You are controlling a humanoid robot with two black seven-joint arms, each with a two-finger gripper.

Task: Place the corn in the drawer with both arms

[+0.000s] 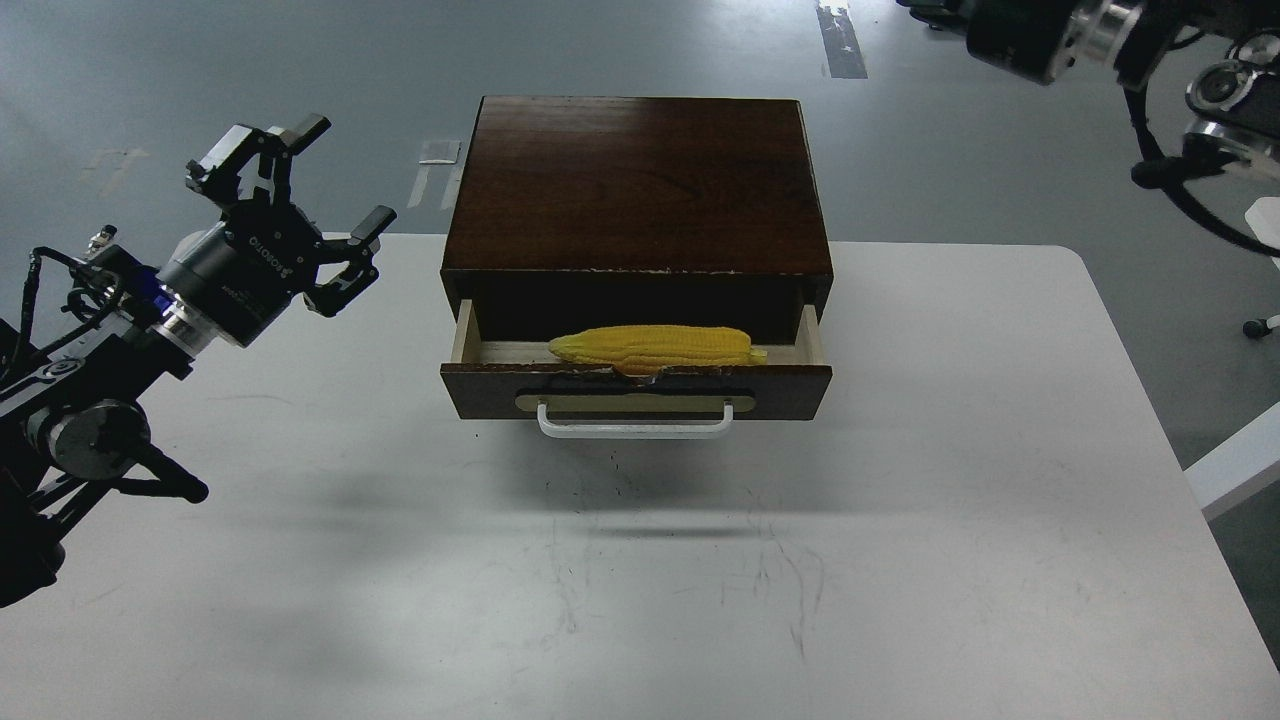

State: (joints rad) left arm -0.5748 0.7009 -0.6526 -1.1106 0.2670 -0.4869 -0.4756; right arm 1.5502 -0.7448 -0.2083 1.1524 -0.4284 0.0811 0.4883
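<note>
The yellow corn (652, 347) lies lengthwise in the open drawer (636, 390) of the dark brown wooden box (637, 185), resting against the drawer's front wall. The drawer has a brass plate and a white bar handle (635, 425). My left gripper (290, 205) is open and empty, held above the table to the left of the box. Of my right arm (1120, 40) only the wrist and links show at the top right corner; its gripper is out of view.
The box stands at the back middle of the white table (640, 580). The table's right edge (1150, 400) drops to grey floor. A white bar (1235, 465) shows beyond the right edge.
</note>
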